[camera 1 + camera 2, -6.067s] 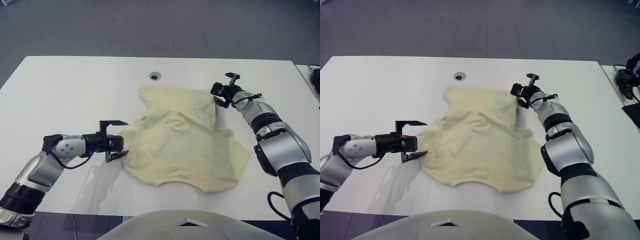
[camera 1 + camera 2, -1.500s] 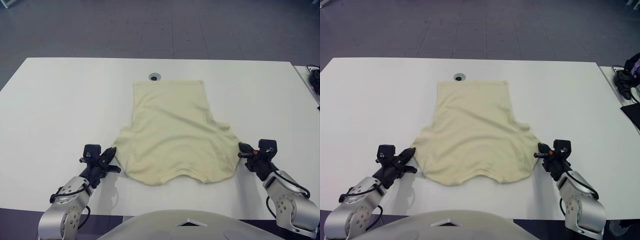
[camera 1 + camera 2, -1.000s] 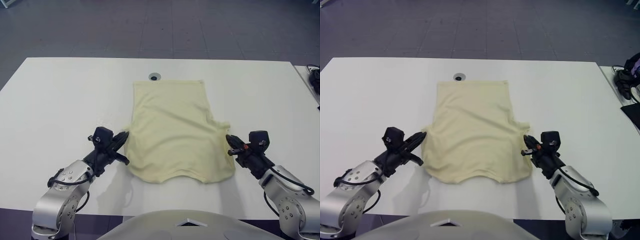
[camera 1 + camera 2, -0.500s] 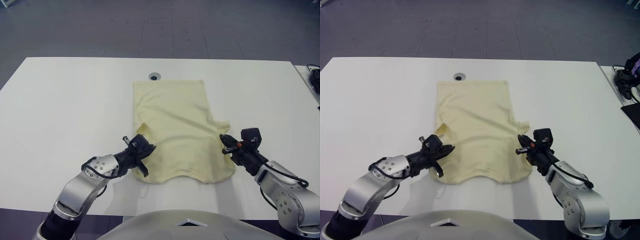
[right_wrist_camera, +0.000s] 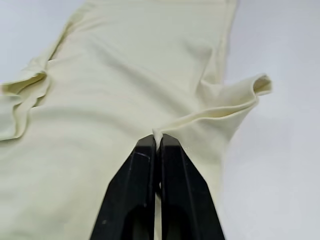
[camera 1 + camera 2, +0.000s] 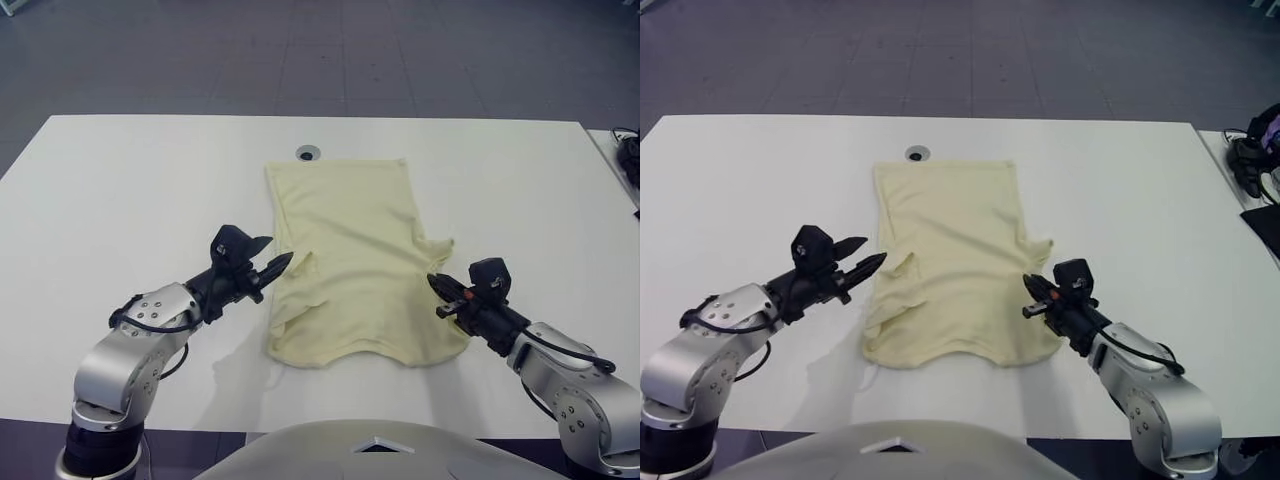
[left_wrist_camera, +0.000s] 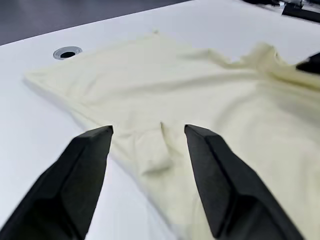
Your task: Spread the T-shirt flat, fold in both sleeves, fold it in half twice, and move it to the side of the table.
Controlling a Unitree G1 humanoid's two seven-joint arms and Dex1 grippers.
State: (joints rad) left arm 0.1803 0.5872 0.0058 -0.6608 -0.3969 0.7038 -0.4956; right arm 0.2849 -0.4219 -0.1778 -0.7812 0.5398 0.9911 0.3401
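Observation:
A pale yellow T-shirt [image 6: 350,230] lies on the white table [image 6: 120,180], hem toward the far edge. Its left sleeve [image 6: 300,268] is folded in onto the body. My left gripper [image 6: 277,252] hovers open just beside the shirt's left edge, and the left wrist view has that folded sleeve [image 7: 150,157] beyond its spread fingers [image 7: 90,150]. My right gripper [image 6: 434,283] is shut on the right sleeve, pinching a ridge of cloth [image 5: 200,117] at the shirt's right edge. The sleeve's cuff [image 5: 260,85] stands raised off the table.
A round cable hole [image 6: 308,152] sits in the table just beyond the shirt's hem. Dark gear [image 6: 1255,150] lies off the table's far right corner. Bare table spreads wide to the left and right of the shirt.
My left gripper has let go of the left sleeve, which now lies folded on the shirt, and has pulled back leftward, open. My right gripper has carried the right sleeve slightly inward.

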